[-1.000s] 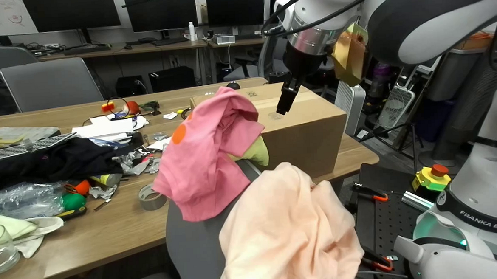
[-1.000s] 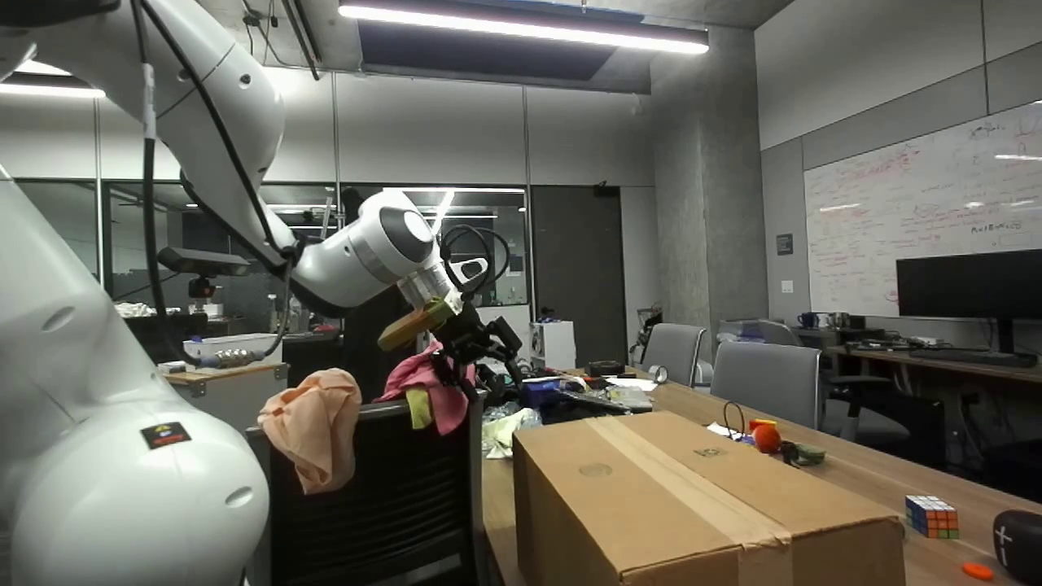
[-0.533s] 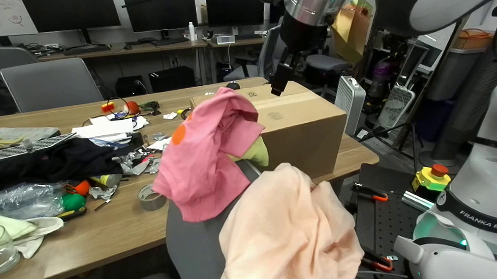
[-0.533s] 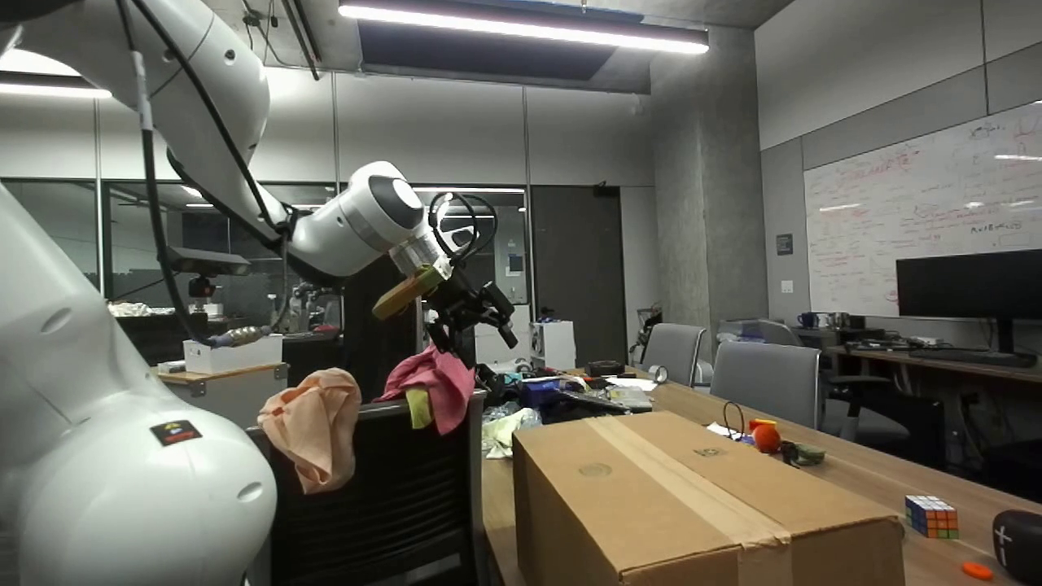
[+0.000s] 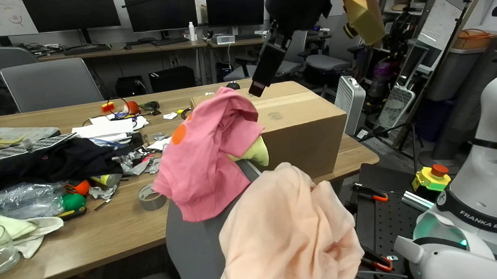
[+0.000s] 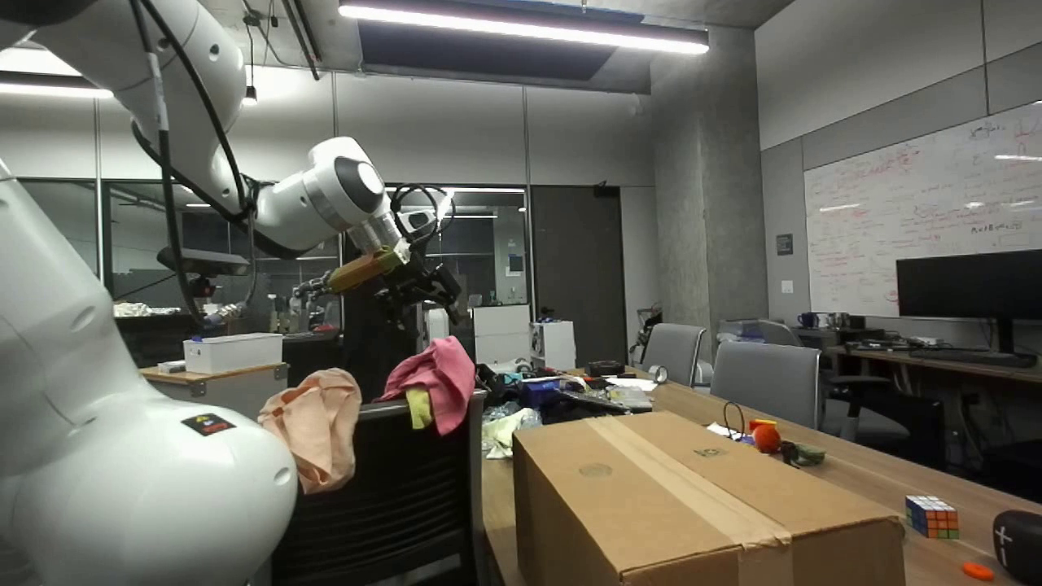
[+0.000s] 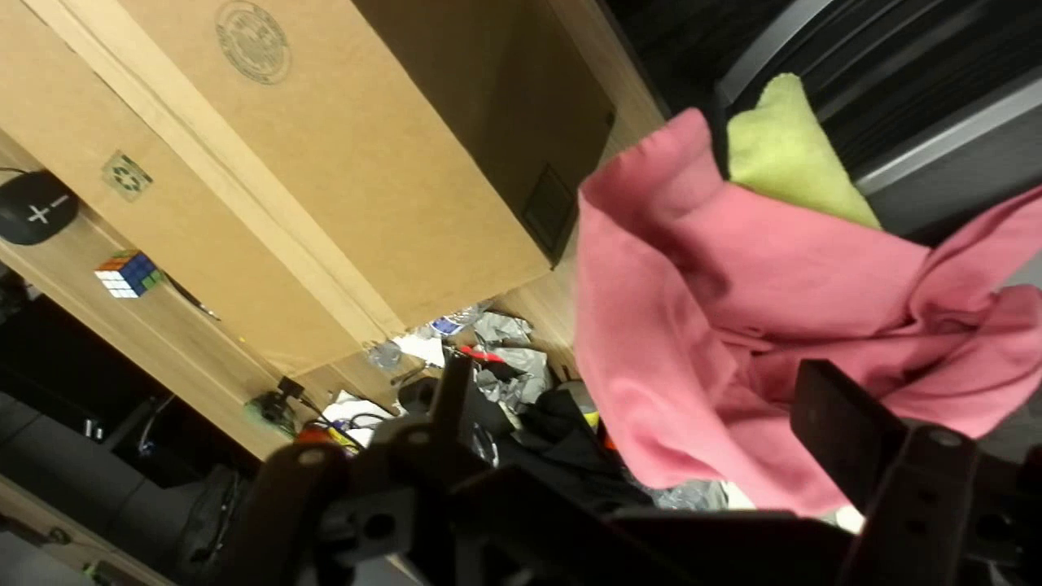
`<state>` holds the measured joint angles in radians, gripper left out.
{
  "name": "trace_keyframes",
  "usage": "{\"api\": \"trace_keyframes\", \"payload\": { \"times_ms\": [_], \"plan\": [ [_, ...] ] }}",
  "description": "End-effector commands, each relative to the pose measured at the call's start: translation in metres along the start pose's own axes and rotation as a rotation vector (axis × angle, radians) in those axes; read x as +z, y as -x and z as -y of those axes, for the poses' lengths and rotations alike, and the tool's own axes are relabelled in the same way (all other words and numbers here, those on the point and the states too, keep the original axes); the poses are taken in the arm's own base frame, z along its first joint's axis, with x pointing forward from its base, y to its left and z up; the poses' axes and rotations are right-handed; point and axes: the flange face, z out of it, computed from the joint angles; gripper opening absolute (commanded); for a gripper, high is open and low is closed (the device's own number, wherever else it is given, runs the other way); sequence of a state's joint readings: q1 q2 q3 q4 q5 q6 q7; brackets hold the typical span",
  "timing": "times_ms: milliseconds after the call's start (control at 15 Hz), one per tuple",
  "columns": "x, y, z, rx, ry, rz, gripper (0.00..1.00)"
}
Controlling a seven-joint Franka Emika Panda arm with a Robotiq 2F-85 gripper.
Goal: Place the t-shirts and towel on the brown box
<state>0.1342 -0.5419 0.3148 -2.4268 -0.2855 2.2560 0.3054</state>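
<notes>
The fingers stand apart above the pink cloth, draped on the chair back with a yellow-green cloth partly beneath. In an exterior view, the peach cloth hangs nearer, at right; the brown box sits farther, on the table.

On wooden table: brown box, tape roll, puzzle cube, glass

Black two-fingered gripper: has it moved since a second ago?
Yes: in an exterior view, the gripper shifted up and leftward relative to the brown rectangular cardboard box.
</notes>
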Motion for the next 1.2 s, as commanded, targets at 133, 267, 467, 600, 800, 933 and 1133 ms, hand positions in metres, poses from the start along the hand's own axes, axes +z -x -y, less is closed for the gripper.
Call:
{"api": "trace_keyframes", "payload": {
  "times_ms": [133, 267, 467, 600, 800, 933, 1133],
  "plan": [
    [-0.006, -0.031, 0.026, -0.078, -0.096, 0.009, 1.00],
    [0.001, -0.038, 0.034, -0.104, -0.118, 0.026, 1.00],
    [0.013, -0.046, 0.044, -0.138, -0.146, 0.054, 1.00],
    [0.019, -0.049, 0.049, -0.158, -0.154, 0.071, 1.00],
    [0.029, -0.052, 0.054, -0.180, -0.148, 0.099, 1.00],
    [0.036, -0.054, 0.055, -0.192, -0.141, 0.116, 1.00],
    [0.038, -0.055, 0.056, -0.209, -0.132, 0.129, 0.85]
  ]
}}
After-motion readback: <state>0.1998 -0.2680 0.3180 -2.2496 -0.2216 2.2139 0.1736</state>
